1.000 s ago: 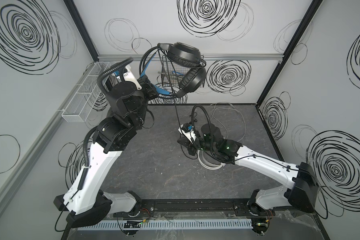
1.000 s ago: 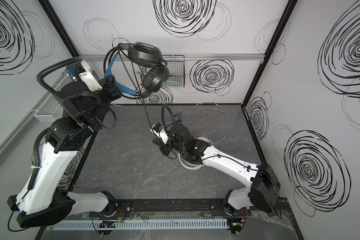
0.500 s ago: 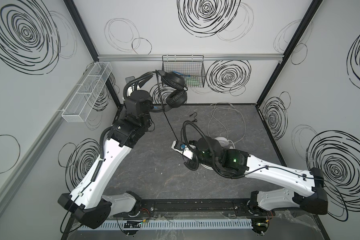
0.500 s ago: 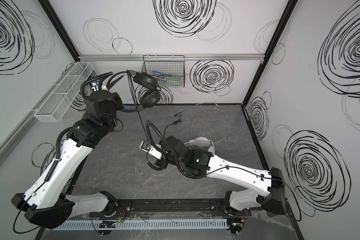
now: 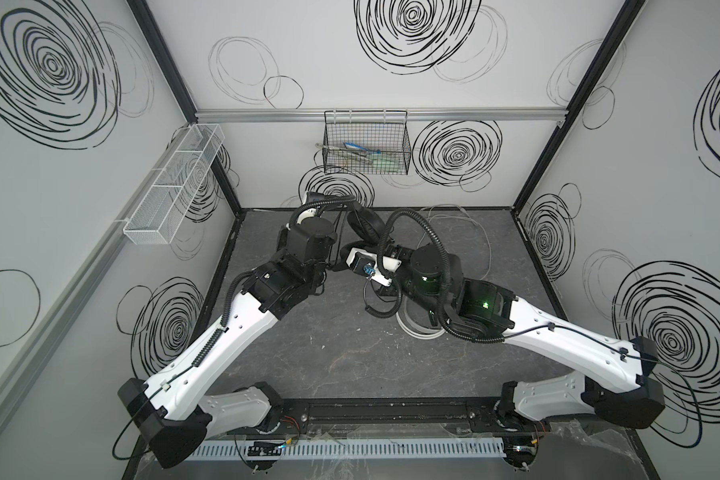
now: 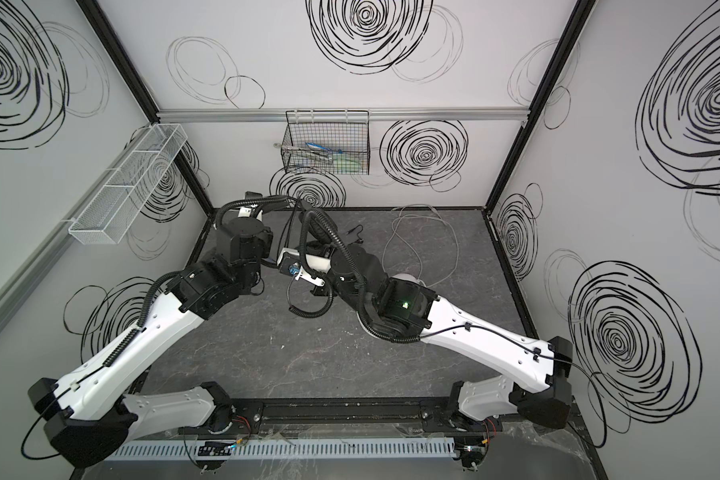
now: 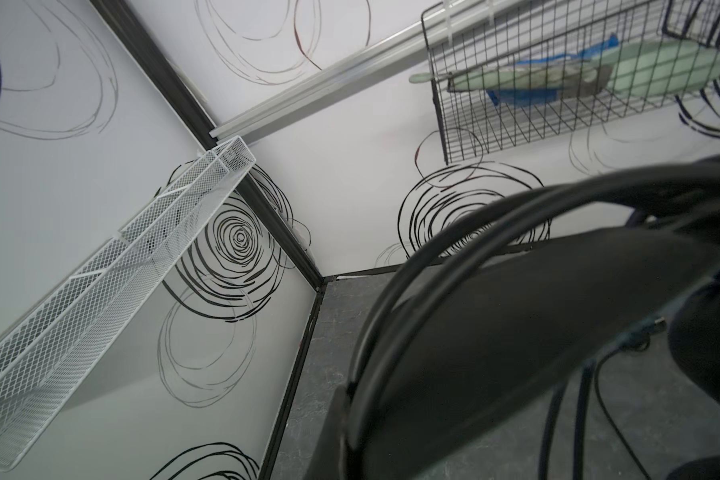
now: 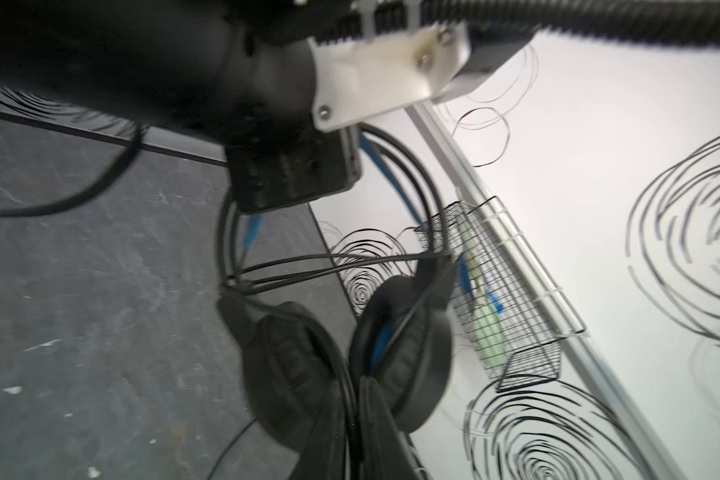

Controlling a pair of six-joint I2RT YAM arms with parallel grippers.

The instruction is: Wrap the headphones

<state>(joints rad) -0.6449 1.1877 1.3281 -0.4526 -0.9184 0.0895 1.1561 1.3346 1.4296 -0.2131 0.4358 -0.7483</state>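
Left hand [image 8: 262, 205] clenched on headband [image 8: 410, 189] of black headphones [image 5: 364, 222], held over rear tabletop [image 5: 329, 353]. Right hand [image 8: 360, 444] at ear cups [image 8: 296, 365], grip cannot be told. Black cable [image 8: 308, 266] apparently part-looped. White headphones [image 5: 412, 328] and white cable [image 5: 470, 216] lie loose, unwrapped.

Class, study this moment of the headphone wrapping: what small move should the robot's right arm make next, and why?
Probably sweep the right end effector once more round the black headphones, laying on another turn of cable. The left end effector holds them up off the table, strands already cross between the ear cups, and more cable hangs loose below. Blur hides whether the right one grips the cable.
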